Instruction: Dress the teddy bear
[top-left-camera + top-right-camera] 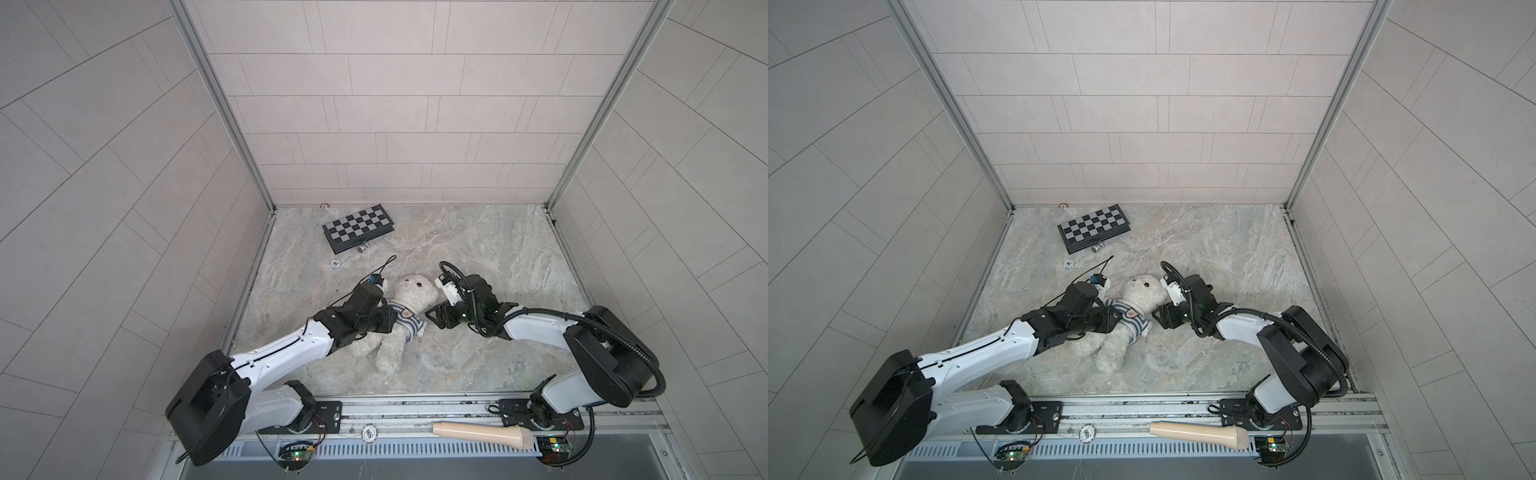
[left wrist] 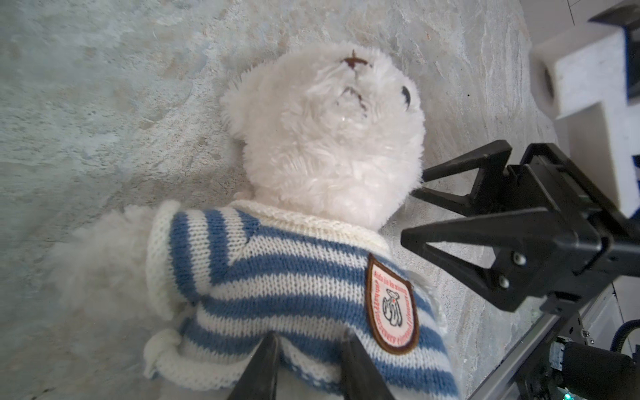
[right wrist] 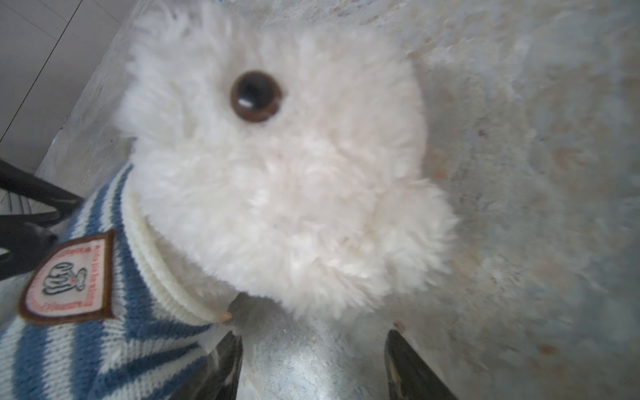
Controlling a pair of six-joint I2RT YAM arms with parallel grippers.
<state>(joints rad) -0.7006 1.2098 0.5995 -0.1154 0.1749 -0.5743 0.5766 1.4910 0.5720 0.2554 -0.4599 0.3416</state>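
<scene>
The left gripper [image 2: 310, 334] is partway closed, its two black fingers set around a fold of hem on a blue-and-white striped shirt [image 2: 277, 277]. The knit looks pinched between them, though the wrist view crops the fingers, so I cannot judge how firm the hold is. The shirt is on the teddy bear [image 1: 414, 296], with the collar at the neck and a brown-edged badge [image 2: 391, 304] on the chest. It sits bunched high on the body, leaving the belly and legs bare. One furry arm pokes out of a sleeve.

Just beside the bear's neck, on the opposite side, the right gripper [image 3: 313, 332] is wide open and empty, with bare table between its fingers.

The main risk is that nothing pins the bear down. A tug on the hem would likely drag the light toy along rather than slide the knit down its body. A shallow pinch could also slip off, or snag fur along with the yarn.

The bear lies on its back, face up, in the middle of the marble-patterned table [image 1: 478, 249], between the two grippers. Its long axis runs roughly front to back. In both top views the head points toward the back wall and slightly right, and the legs point toward the robot's base rail. A chessboard [image 1: 359, 229] lies well apart, near the back wall.
</scene>
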